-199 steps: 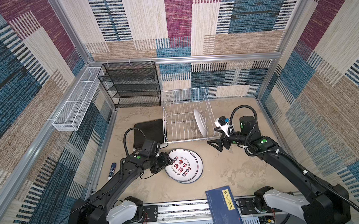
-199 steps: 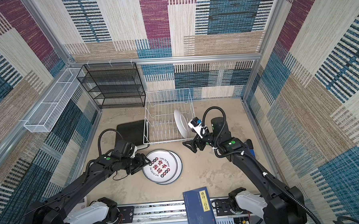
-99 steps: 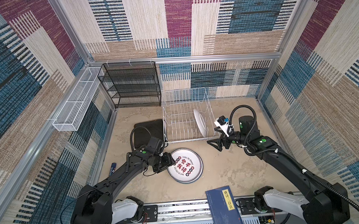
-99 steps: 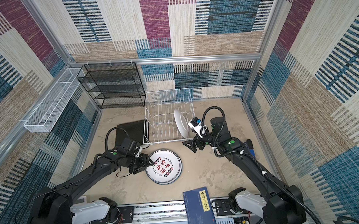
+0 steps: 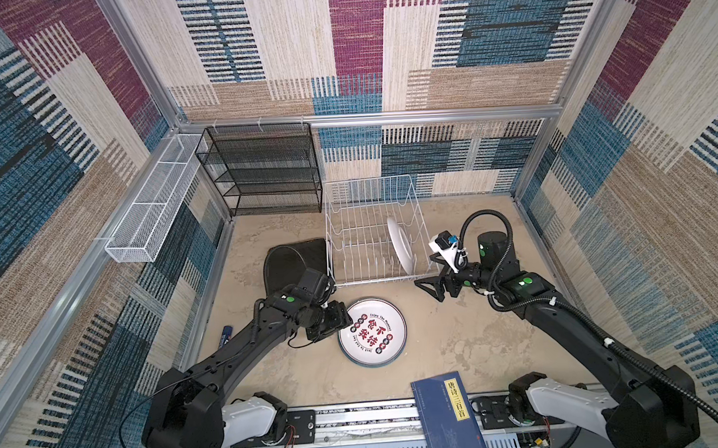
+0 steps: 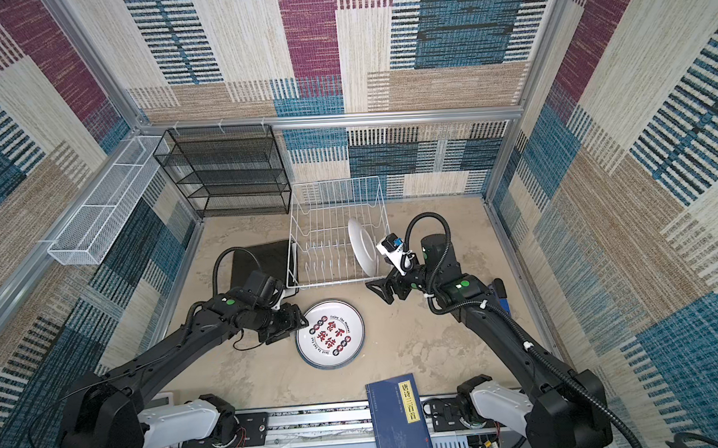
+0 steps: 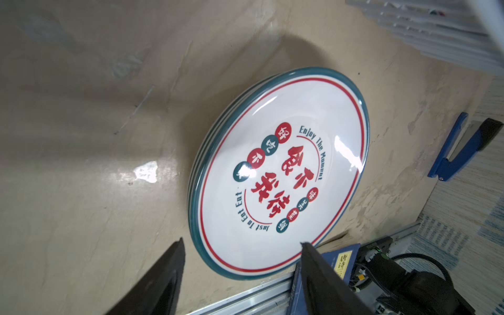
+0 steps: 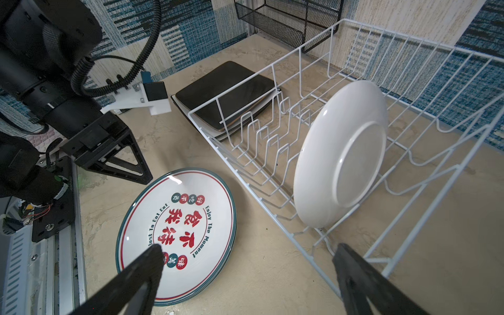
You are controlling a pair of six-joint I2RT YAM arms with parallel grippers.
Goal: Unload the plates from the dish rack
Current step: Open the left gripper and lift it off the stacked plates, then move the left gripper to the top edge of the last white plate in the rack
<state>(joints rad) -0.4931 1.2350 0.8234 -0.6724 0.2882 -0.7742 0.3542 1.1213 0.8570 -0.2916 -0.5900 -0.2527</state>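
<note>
Stacked plates point(image 5: 372, 330) — beside left gripper point(image 5: 341, 323); flat

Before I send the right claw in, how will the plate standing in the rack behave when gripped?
Probably stiff but breakable: the white plate looks glazed ceramic. Its glossy surface may slip in the right claw. Leaning on edge between dish rack prongs, it could tip or roll if nudged.

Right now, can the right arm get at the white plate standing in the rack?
Probably yes. The right gripper is open just outside the dish rack, beside the upright white plate. Only the rack's side wires stand between them, and the plate's top edge is uncovered.
</note>
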